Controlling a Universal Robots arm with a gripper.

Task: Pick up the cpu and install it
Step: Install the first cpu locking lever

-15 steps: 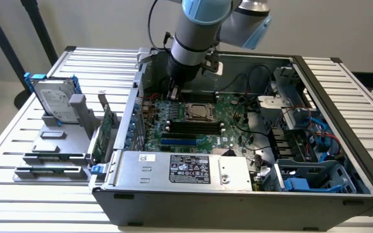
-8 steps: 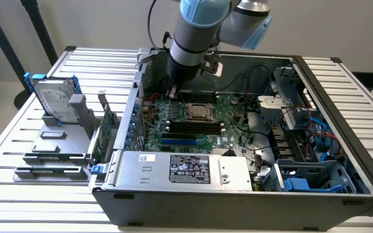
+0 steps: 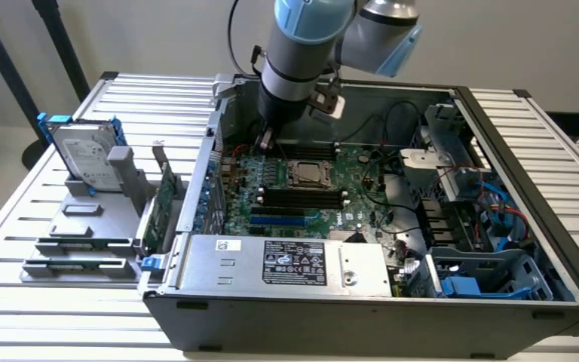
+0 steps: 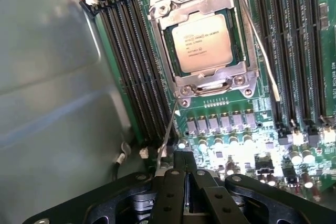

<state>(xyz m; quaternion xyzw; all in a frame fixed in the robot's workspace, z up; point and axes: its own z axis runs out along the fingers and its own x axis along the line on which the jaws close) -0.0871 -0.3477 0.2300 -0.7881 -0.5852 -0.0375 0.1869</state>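
The cpu, a small square chip with a shiny silver-grey top, lies flat in its socket on the green motherboard, framed by the metal load plate. In the exterior view the cpu sits mid-board inside the open computer case. My gripper hovers over the board edge short of the socket, its black fingers shut together with nothing between them. A thin wire socket lever runs from the socket's corner to just beside the fingertips. The arm reaches down into the case's far corner, on the exterior view's left.
Long black memory slots flank the socket. The grey case wall stands close beside the gripper. A hard drive with blue rails sits on a stand outside the case. A power supply and cables crowd the case.
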